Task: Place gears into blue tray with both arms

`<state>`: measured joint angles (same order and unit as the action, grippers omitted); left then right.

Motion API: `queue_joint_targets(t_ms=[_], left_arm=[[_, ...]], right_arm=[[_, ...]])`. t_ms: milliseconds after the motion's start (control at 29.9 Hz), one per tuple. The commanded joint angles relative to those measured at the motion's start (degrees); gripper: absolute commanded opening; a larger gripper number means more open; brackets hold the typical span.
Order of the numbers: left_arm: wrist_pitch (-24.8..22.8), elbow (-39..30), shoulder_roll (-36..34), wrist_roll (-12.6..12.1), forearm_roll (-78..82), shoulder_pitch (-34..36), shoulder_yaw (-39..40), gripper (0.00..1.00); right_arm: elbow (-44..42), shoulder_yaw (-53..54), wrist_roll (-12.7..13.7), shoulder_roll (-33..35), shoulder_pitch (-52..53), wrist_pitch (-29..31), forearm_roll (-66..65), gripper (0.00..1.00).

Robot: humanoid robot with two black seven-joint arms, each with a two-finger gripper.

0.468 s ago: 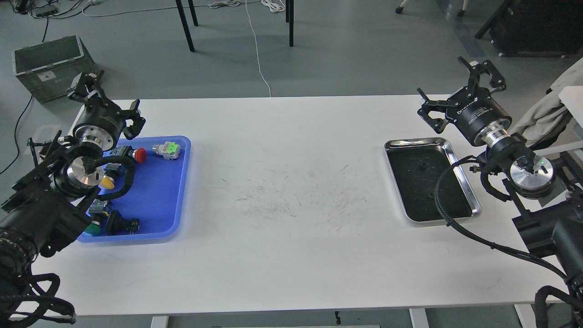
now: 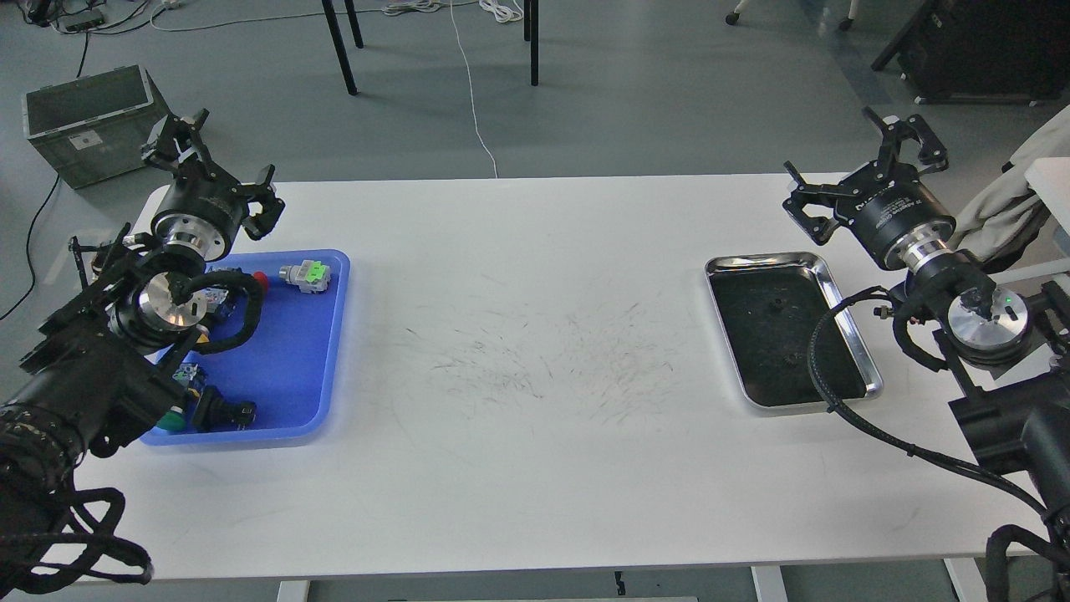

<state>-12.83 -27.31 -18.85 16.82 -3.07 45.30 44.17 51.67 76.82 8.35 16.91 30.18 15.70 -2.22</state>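
The blue tray [image 2: 288,351] lies at the table's left, holding several push-button switches with red [image 2: 260,281] and green [image 2: 312,273] caps. Two faint dark specks, likely gears [image 2: 776,306], show on the black liner of the steel tray [image 2: 844,288] at the right; they are too small to make out teeth. My left gripper [image 2: 230,159] hangs open and empty above the blue tray's far left corner. My right gripper [image 2: 840,159] is open and empty over the table's far edge, just beyond the steel tray's far right corner. The left arm hides part of the blue tray.
A grey crate [image 2: 84,117] stands on the floor beyond the table's left corner. Black furniture legs [image 2: 338,46] and a white cable [image 2: 472,92] lie behind the table. A beige cloth [image 2: 999,209] hangs at the right edge. The white table [image 2: 535,368] is scuffed in the middle.
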Motion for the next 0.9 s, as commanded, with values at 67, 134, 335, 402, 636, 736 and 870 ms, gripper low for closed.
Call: queue_joint_targets(t_ms=[67, 134, 335, 402, 636, 736, 870], left_arm=[[-0.45, 0.16, -1.54, -0.03, -0.01, -0.04, -0.05, 0.98], [-0.18, 0.16, -1.54, -0.12, 0.25, -0.21, -0.14, 0.98], [-0.62, -0.28, -1.28, 1.02, 5.44, -0.83, -0.93, 0.98], [-0.62, -0.46, -1.19, 1.28, 5.44, -0.83, -0.84, 0.98], [-0.27, -0.81, -0.67, 0.41, 5.61, -1.01, -1.01, 0.98], [-0.44, -0.81, 0.12, 0.06, 6.23, -1.01, -1.37, 0.98], [-0.36, -0.81, 0.56, 0.05, 6.23, -1.18, -1.54, 0.98]], right_arm=[[-0.52, -0.27, -0.01, 0.05, 0.05, -0.15, 0.03, 0.99], [-0.26, -0.7, 0.08, 0.05, 0.05, -0.06, 0.03, 0.99], [-0.25, -1.15, 0.08, -0.13, 0.4, 0.12, 0.03, 0.99], [0.01, -1.41, 0.08, -0.04, 0.32, 0.2, 0.03, 0.99], [0.45, -1.59, 0.17, 0.22, 0.58, -0.24, 0.03, 0.99], [0.45, -1.67, 0.17, 0.23, 0.84, -0.24, -0.06, 0.99], [0.54, -1.85, 0.35, 0.05, 1.37, -0.23, -0.06, 0.99]])
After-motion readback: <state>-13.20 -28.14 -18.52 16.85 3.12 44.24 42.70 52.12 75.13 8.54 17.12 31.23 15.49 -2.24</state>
